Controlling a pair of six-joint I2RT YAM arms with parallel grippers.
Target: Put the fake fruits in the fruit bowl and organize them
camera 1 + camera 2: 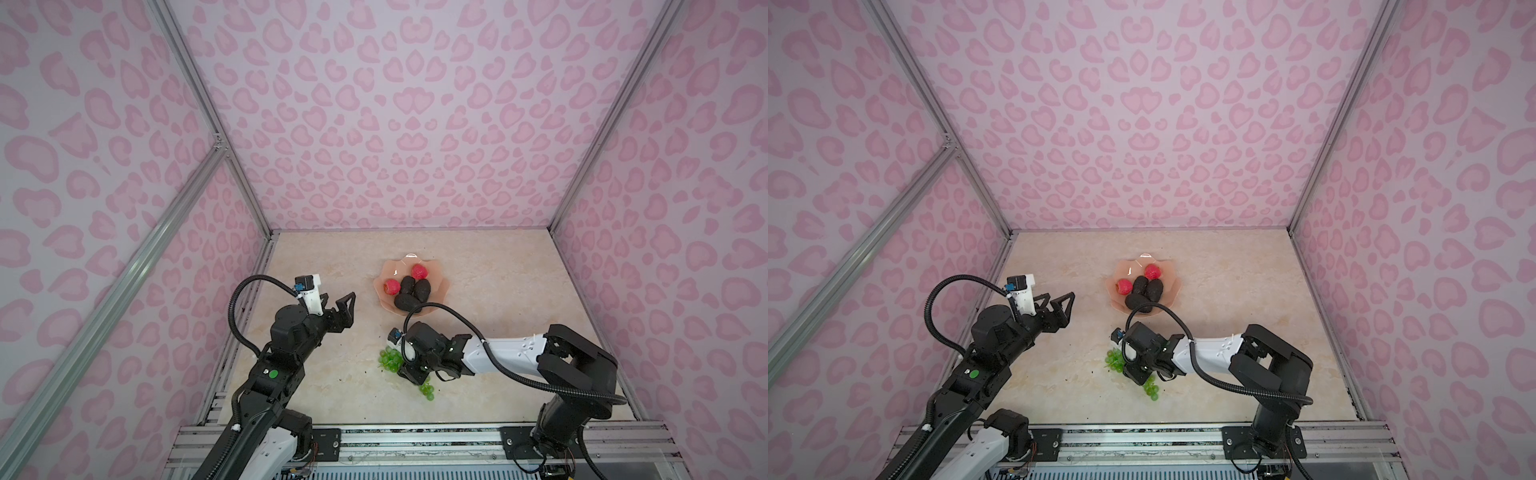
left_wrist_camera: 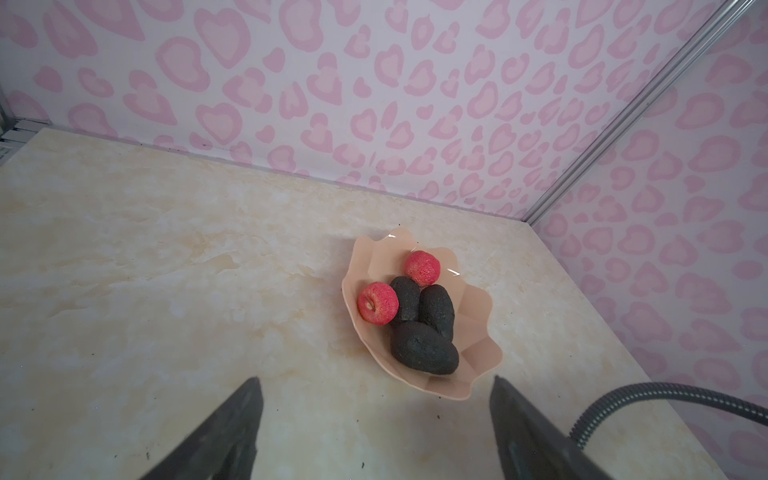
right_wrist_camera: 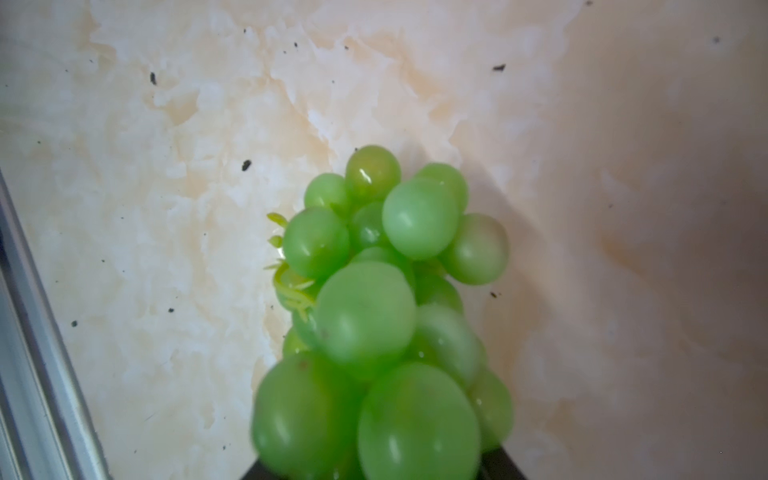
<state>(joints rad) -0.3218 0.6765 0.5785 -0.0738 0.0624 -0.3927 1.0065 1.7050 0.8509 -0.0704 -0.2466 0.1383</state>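
The workspace is enclosed on three sides by walls (image 1: 374,124) covered in pale lilac with pink heart-like blotches. The panels are framed by silver aluminium posts (image 1: 613,124) at the far corners, and a diagonal brace (image 1: 116,291) is set across the left wall. The table (image 1: 332,266) is finished in a glossy cream marble pattern with faint tan veining, and small dark specks (image 3: 246,165) are scattered over it. Along the table's near edge a slotted metal rail (image 1: 415,436) is mounted. Soft, even light is cast throughout, and pale glare is reflected from the table's surface.
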